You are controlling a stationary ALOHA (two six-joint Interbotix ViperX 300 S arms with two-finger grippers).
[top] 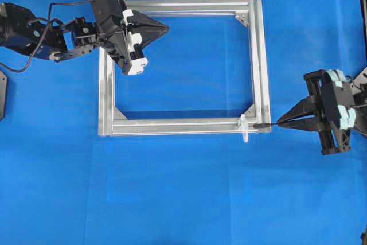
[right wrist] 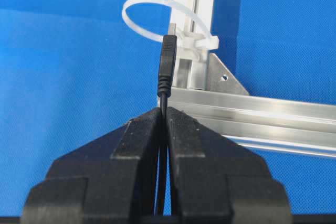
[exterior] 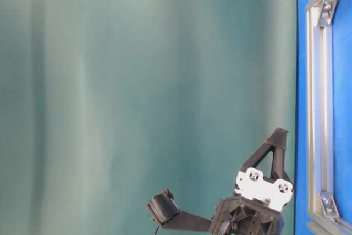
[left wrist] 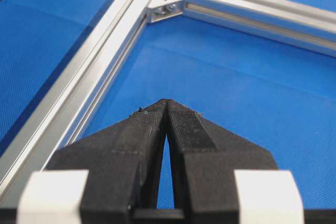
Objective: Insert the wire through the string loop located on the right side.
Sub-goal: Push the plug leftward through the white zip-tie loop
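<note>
My right gripper (top: 279, 121) is shut on the wire (right wrist: 166, 64), a thin black cable whose dark plug sticks out past the fingertips (right wrist: 170, 116). The plug's silvery tip sits right at the string loop (right wrist: 157, 17), a whitish ring tied to the frame's rail; from the wrist view I cannot tell whether the tip is inside the ring. From overhead the plug (top: 261, 125) lies just right of the loop (top: 244, 129) at the frame's near right corner. My left gripper (top: 166, 27) is shut on nothing and hovers over the frame's far left corner.
A rectangular aluminium frame (top: 261, 61) lies flat on the blue table, with silver brackets (right wrist: 223, 77) in its corners. The left arm's body (top: 114, 27) overhangs the frame's left rail. In the table-level view the left gripper (exterior: 278, 133) hangs above the frame (exterior: 319, 108).
</note>
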